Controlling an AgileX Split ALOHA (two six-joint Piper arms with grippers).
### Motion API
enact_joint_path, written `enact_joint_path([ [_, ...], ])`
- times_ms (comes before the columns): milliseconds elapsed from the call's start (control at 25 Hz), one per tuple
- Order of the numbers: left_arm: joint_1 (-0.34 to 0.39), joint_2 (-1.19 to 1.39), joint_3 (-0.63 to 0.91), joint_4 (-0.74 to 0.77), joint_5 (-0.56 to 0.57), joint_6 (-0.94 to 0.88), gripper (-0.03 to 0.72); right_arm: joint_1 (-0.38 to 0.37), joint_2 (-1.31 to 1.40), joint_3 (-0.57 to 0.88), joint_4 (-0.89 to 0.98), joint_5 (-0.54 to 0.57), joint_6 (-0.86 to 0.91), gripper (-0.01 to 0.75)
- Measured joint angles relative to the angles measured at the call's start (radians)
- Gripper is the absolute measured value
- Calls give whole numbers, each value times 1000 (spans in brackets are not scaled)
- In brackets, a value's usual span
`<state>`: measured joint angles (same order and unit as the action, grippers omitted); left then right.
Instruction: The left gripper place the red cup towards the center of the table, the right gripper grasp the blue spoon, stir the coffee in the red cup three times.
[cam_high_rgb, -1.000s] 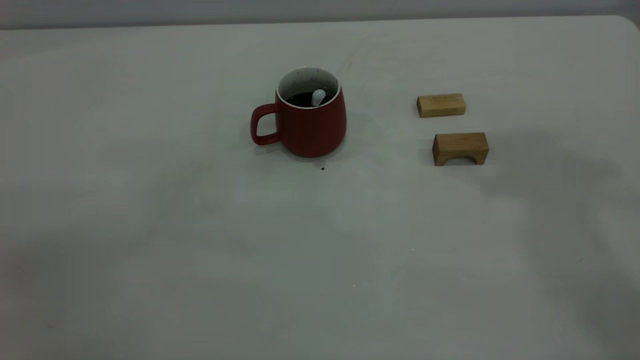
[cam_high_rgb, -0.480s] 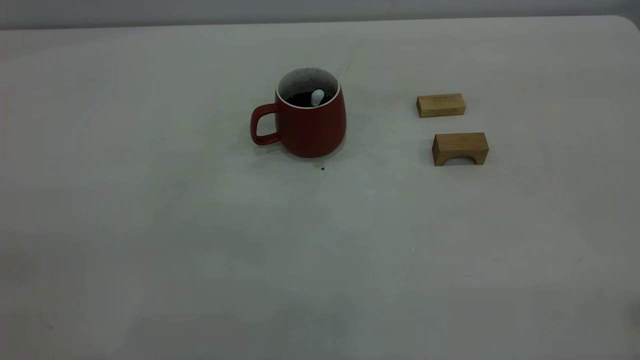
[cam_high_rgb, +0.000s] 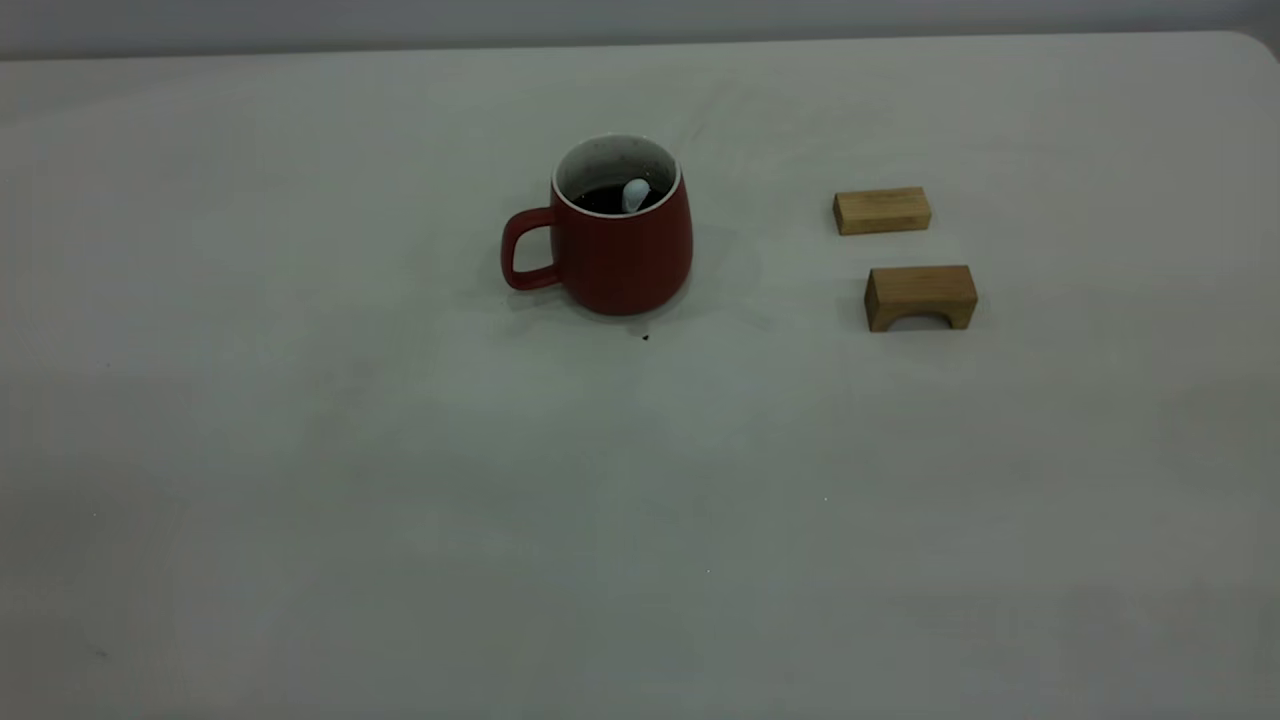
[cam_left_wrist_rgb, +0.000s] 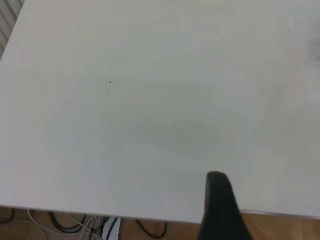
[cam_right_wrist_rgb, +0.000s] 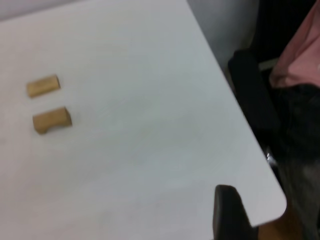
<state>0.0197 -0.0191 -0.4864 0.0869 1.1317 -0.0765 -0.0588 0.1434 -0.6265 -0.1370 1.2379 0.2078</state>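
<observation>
Tabletop (cam_high_rgb: 300, 500), off-white and wide, is seen bare across its near half in the exterior view, with neither arm in that view. The red cup (cam_high_rgb: 622, 240) stands upright a little left of the middle and toward the far side, its loop handle turned to the left. As glazed-looking ceramic holding liquid, it is judged heavy, rigid and breakable; it would best be taken by the handle or across the rim and wall, and kept level. Two tan wooden blocks (cam_high_rgb: 882, 210), one flat and one arched (cam_high_rgb: 920, 296), lie well apart from the cup to its right. Dark coffee (cam_high_rgb: 600, 198) fills the lower part of the cup, so any tilt risks a spill. The blue spoon (cam_high_rgb: 636, 194) is left inside the cup, only its pale rounded handle end showing above the liquid. It is judged light, stiff and probably slick when wet, and is best pinched at that exposed end. Only one dark finger of the left gripper (cam_left_wrist_rgb: 220, 210) is shown, over the table's edge; likewise for the right gripper (cam_right_wrist_rgb: 227, 212) near the rounded corner. Whether either pair of jaws is spread or closed cannot be told.
</observation>
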Motion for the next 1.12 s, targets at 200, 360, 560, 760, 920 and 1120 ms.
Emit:
enact_joint_path([
  [200,0,0,0,0,0,0,551,0,-106,94,39,-13,-35,452],
  [360,0,0,0,0,0,0,551,0,-124,135,90,-73,-151,452],
  [560,0,0,0,0,0,0,551,0,-124,140,171,-99,-308,452],
  [760,0,0,0,0,0,0,551,7,-124,146,239,-110,-387,452],
  [920,0,0,0,0,0,0,551,51,-124,146,244,-110,-396,452],
  [1120,0,0,0,0,0,0,551,120,-124,146,245,-110,-397,452],
])
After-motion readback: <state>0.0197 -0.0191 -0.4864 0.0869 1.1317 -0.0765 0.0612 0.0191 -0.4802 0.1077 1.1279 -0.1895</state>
